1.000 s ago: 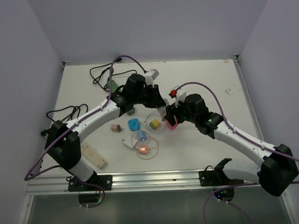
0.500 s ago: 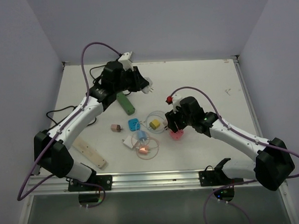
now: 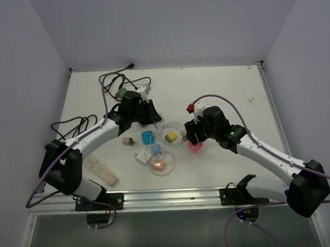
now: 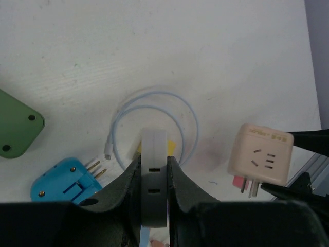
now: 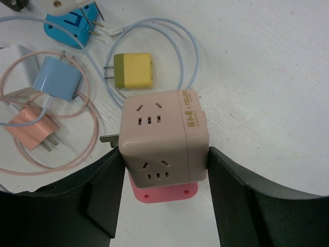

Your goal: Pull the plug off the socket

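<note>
My right gripper (image 5: 164,154) is shut on a beige cube socket (image 5: 162,136) and holds it well above the table, right of centre in the top view (image 3: 194,134). A pink plug (image 5: 164,189) lies under the cube (image 3: 197,148); the cube's metal prongs show in the left wrist view (image 4: 261,160). My left gripper (image 4: 154,162) is shut on a flat white plug (image 4: 154,154), two slots on its edge, over the light blue cable loop (image 4: 187,116). In the top view it (image 3: 154,118) is left of the cube, apart from it.
A yellow plug (image 5: 132,70), blue plug (image 4: 64,179), light blue plug (image 5: 57,78), orange plug (image 5: 31,127), brown plug (image 3: 128,141) and white adapter (image 3: 142,156) lie between the arms. A green power strip (image 3: 121,93), black cables (image 3: 72,125) and a wooden strip (image 3: 101,169) lie left.
My left arm has swung from the back left down toward the table's centre, carrying the white plug. My right gripper has stayed by the pink plug with the cube.
</note>
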`<state>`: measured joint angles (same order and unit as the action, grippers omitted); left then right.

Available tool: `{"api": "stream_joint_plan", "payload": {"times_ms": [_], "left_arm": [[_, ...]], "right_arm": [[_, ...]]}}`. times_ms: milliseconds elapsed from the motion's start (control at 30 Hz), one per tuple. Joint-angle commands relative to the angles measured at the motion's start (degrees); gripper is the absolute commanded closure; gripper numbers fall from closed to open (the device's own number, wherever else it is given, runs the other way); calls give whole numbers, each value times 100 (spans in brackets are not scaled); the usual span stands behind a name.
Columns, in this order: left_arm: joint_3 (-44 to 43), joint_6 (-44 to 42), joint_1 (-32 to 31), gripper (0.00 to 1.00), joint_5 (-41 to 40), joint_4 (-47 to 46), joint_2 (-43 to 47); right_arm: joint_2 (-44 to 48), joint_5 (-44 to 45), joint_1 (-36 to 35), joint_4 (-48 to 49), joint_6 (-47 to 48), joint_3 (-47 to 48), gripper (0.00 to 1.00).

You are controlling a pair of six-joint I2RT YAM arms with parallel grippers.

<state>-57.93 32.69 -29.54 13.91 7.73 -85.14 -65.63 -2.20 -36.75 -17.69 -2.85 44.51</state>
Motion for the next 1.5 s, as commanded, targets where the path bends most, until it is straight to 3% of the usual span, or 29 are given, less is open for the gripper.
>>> {"api": "stream_joint_plan", "payload": {"times_ms": [0,233,367,533,733,1067,1467], "left_arm": [[291,256,45,83,182,-667,-99],[616,317,45,61,208,-984,-310],[652,309,45,26,182,-931,-126],[564,361,53,9,226,-527,226],[397,659,36,3,638,-272,586],[81,1056,-219,1,1456,-351,420],[-166,994,-526,1,1325,27,-107]], "right_arm": [[208,-9,-34,143,-171,172,100],[252,-246,-25,231,-137,146,100],[208,-439,-25,310,-84,137,100],[217,-650,-34,468,118,128,100],[164,-940,-34,757,487,189,100],[-178,-1222,-262,1180,1023,444,100],[-354,-1108,-464,1312,1357,682,100]]}}
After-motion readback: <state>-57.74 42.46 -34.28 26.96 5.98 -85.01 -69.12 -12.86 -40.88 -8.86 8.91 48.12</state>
